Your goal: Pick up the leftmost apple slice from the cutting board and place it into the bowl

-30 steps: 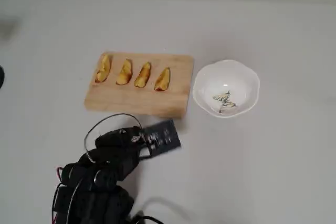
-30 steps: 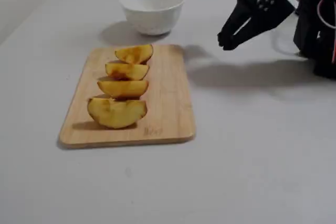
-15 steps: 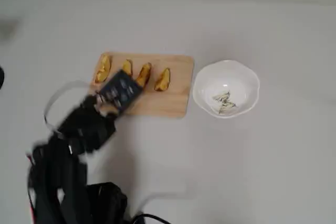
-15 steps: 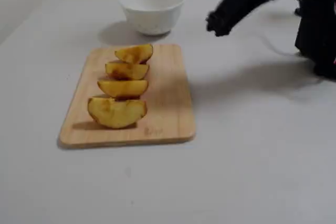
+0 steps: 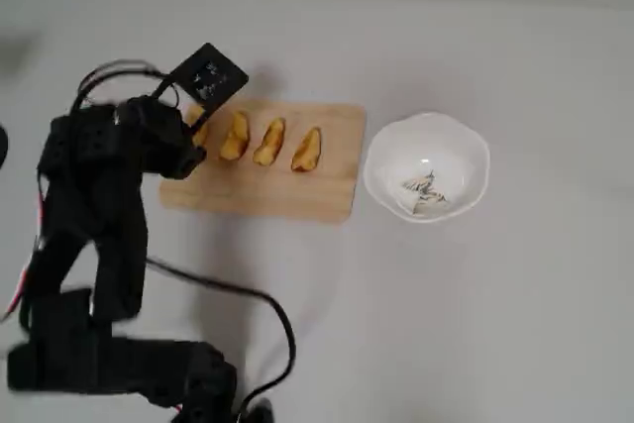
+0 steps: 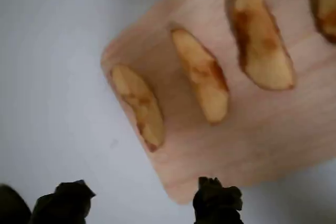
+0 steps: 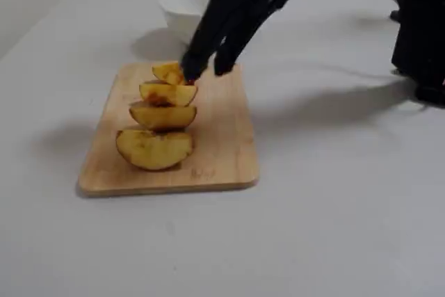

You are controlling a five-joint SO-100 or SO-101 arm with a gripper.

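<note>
Hand has been swung within the last second from the bare bench at the board's near side, as the overhead view shows it, to a spot above the left end of the cutting board, and is now carried in the air with its jaws spread wide and nothing held between them; both dark fingertips are seen at the bottom edge of the wrist view with a clear gap between them. The leftmost apple slice lies flat at the board's corner in the wrist view, at about twelve o'clock from the gap between the fingertips, untouched and still in line with the other slices. In the overhead view that slice is largely hidden under the arm, only a sliver being shown at nine o'clock of the row; in the fixed view it is the large wedge nearest the camera, at about seven o'clock from the hand. The bowl stands on the bench just off the board's right end, at three o'clock of the row, and is empty of apple. From this it is judged that the reach is nearly done but the grasp is not begun: a descent over the end slice is still needed before closing.
</note>
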